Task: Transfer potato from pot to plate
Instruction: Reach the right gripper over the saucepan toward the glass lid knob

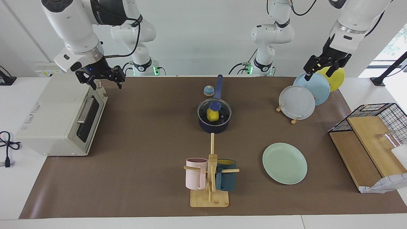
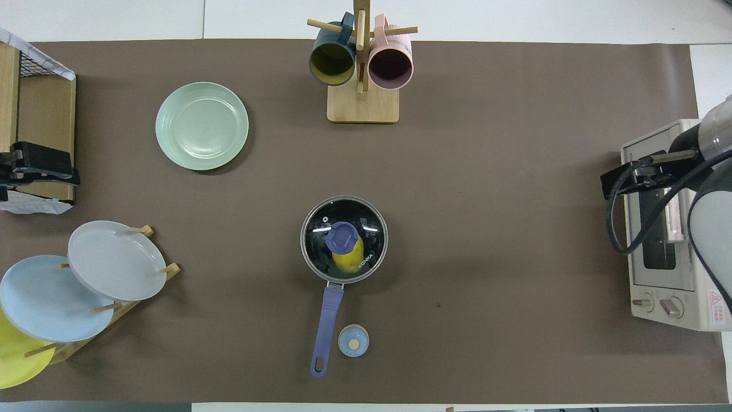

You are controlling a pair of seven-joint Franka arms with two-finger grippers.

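The left end effector [image 1: 321,68] hangs in the air near the rack of standing plates [image 1: 297,102] at the left arm's end of the surface [image 1: 143,133], its dark fingers apart and holding nothing. The right end effector [image 1: 101,78] hangs in front of the toaster oven [image 1: 60,119] at the right arm's end, its fingers likewise apart and empty. Between the two arms, near the middle of the surface, stands the pot [image 1: 214,119], its long blue handle pointing toward the robots. A glass lid [image 2: 344,239] with a blue knob sits on the pot, and the potato [image 1: 212,115] shows yellow through the glass, lying inside. Just beside the handle rests a small light-blue round knob-like piece [image 1: 208,90]. The plate [image 1: 284,163] lies flat and bare, farther from the robots than the pot and toward the left arm's end. A wooden mug tree [image 1: 210,178] with a pink mug [image 1: 195,173] and a dark blue mug [image 1: 226,179] stands farther from the robots than the pot.
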